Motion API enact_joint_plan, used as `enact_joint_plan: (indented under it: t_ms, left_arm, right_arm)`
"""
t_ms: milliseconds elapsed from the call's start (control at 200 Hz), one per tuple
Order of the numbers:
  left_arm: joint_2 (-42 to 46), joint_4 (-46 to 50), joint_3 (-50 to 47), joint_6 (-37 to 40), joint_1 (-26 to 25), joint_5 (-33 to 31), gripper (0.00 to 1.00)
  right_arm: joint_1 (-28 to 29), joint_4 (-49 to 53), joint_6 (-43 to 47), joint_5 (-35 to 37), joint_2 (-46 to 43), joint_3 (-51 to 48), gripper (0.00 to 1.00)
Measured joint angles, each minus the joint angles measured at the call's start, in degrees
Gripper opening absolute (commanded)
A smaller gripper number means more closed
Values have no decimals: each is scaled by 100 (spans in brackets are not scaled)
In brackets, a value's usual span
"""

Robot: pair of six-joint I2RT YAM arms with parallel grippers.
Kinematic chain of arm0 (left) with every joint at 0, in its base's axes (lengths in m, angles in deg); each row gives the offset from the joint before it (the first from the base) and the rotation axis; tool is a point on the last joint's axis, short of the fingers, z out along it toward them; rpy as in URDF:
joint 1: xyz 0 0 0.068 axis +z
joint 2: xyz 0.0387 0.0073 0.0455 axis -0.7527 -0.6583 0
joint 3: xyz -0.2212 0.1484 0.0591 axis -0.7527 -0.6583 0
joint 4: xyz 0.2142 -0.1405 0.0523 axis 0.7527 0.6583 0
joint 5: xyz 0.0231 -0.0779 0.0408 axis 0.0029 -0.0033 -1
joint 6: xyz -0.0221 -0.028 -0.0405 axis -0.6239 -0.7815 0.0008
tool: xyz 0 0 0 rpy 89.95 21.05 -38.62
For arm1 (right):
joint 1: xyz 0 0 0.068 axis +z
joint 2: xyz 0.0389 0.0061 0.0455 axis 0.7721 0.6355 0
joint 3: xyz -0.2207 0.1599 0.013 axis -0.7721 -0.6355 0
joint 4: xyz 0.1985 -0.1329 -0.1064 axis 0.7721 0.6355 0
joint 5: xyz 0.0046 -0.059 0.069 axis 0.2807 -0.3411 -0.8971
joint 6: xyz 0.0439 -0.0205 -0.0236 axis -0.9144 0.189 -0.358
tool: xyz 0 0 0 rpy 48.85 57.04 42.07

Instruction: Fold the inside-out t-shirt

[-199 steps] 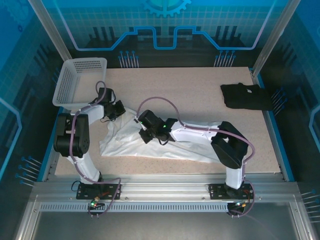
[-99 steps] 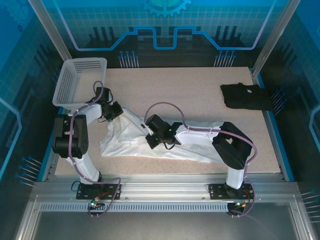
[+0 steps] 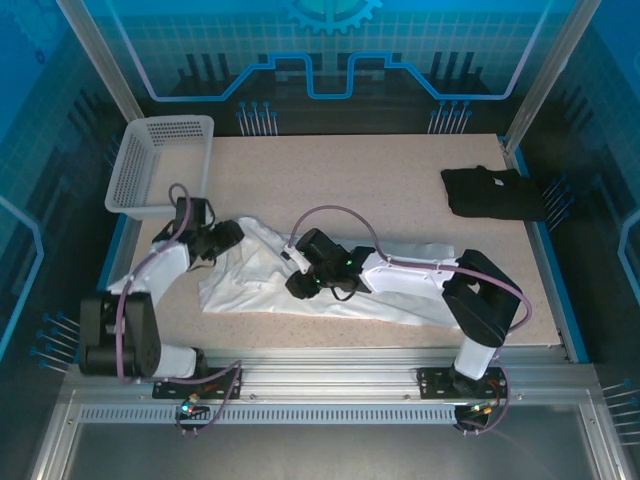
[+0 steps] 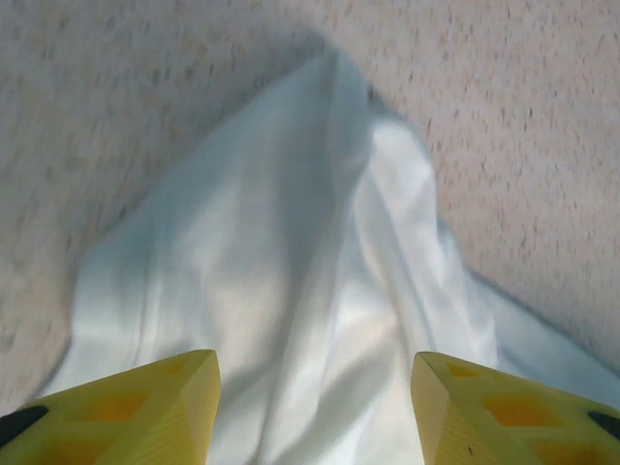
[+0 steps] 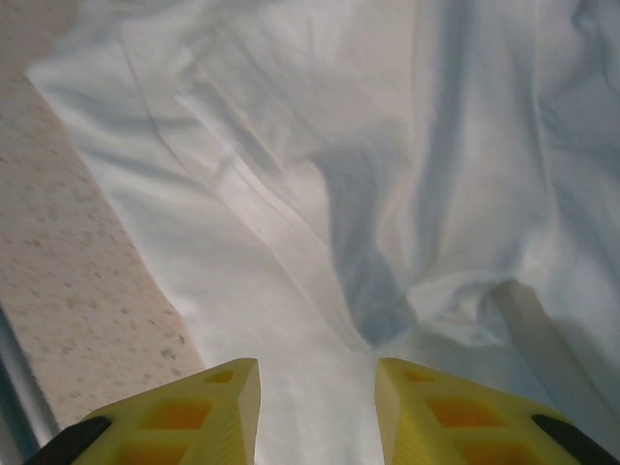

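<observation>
Moved: over the last second both grippers have let go of the cloth and opened; the left arm [image 3: 150, 275] has swung its elbow down toward the near left corner, and the right gripper has slid a little toward the near edge.
Left gripper [image 4: 312, 373]: yellow fingers stand well apart with nothing between them, hovering just above a raised ridge of white fabric.
Right gripper [image 5: 315, 383]: fingers parted more narrowly, also holding nothing, low over a flatter stretch of cloth with a seam running across it.
Task's thing: the inside-out t-shirt [image 3: 250, 278] lies in the near middle of the table [image 3: 350, 180], spread left to right, its far left corner beside the left gripper [image 3: 232, 238] and its centre under the right gripper [image 3: 298, 288].
Done so far: it looks only roughly laid out; the left part is bunched into soft ridges and no crisp fold edge can be made out.
Left to do: probably smoothing the cloth, then making the folds themselves.
In the way: the right arm [image 3: 400, 272] rests across the shirt's right half and hides part of it; that half cannot be judged.
Other things: a black folded garment [image 3: 495, 192] sits at the far right, well apart; a white mesh basket [image 3: 140, 175] stands at the far left corner, near the left arm but apart from the shirt.
</observation>
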Motion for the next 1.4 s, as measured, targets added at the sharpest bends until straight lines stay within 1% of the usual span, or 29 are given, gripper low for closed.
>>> enact_joint_plan:
  t_ms: [85, 210, 265, 325, 365, 540, 585, 630, 725, 885, 980, 1055, 1085, 1160, 1205, 1225, 1255, 1290, 1401]
  left_arm:
    - [245, 15, -452, -92, -11, 90, 54]
    - [240, 94, -844, -144, -55, 216, 50]
    - [205, 98, -907, -190, -90, 284, 47]
    - [136, 74, -911, -219, -127, 350, 41]
    - [74, 33, -911, -260, -142, 400, 36]
    - [-105, -72, -920, -295, -195, 614, 6]
    - [-92, -87, -946, -249, -199, 662, 2]
    - [-35, -85, -994, -293, -199, 669, 0]
    - [326, 15, -1139, -348, -199, 658, 0]
    - [1399, 404, -1294, -466, -199, 575, 0]
    - [1851, 562, -1386, -555, -199, 520, 0]
    - [2009, 616, -1517, -605, -199, 433, 0]
    - [2013, 632, -1572, -645, -199, 380, 3]
    - [1941, 662, -1692, -686, -199, 249, 5]
    - [1864, 680, -1733, -691, -199, 153, 11]
    - [1825, 686, -1742, -693, -199, 98, 16]
    - [1770, 695, -1742, -706, -199, 17, 26]
    - [1729, 688, -1742, -686, -199, -81, 34]
    - [1703, 682, -1725, -686, -199, -367, 47]
  right_arm:
    - [-79, -127, -103, -118, 81, 59, 35]
    - [-160, -179, -264, -190, 481, 382, 32]
    - [-168, -208, -334, -201, 682, 527, 30]
    - [-173, -212, -424, -208, 861, 625, 28]
    - [-179, -214, -463, -216, 986, 682, 26]
    - [-203, -107, -673, -214, 1272, 748, 23]
    - [-219, -55, -708, -214, 1303, 748, 23]
    - [-234, -2, -739, -216, 1314, 748, 24]
    - [-289, 79, -776, -238, 1314, 748, 28]
    - [-380, 208, -756, -369, 1314, 745, 35]
    - [-442, 269, -719, -549, 1314, 745, 38]
    - [-479, 310, -680, -708, 1314, 745, 40]
    - [-490, 334, -667, -765, 1314, 748, 41]
    - [-520, 387, -619, -907, 1311, 748, 42]
    - [-533, 417, -588, -992, 1296, 748, 44]
    - [-540, 435, -566, -1019, 1274, 748, 44]
    - [-546, 455, -546, -1078, 1231, 745, 46]
    - [-553, 466, -514, -1139, 1158, 745, 47]
    - [-557, 463, -446, -1294, 831, 745, 48]
